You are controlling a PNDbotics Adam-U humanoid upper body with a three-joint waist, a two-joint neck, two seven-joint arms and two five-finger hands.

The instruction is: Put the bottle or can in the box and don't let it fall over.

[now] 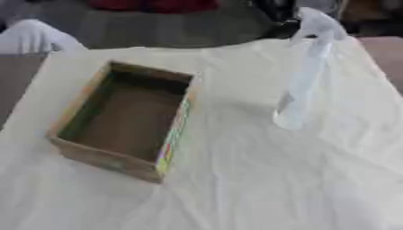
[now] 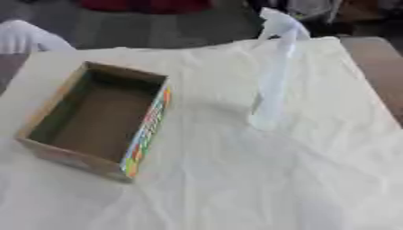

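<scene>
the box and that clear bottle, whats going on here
A tall clear bottle stands upright on the white cloth, right of the open cardboard box. The box looks empty, and the bottle is not yet in it. No robot hand shows.

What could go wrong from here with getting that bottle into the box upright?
1. The clear bottle is tall and slim and stands on a wrinkled white cloth; a bump during the grasp could probably tip it.
2. It is transparent and pale against the cloth, so its outline is hard to judge when reaching.
3. The open cardboard box has raised sides, so the bottle's base might catch a wall and lean.
Neither robot hand is in view.
</scene>
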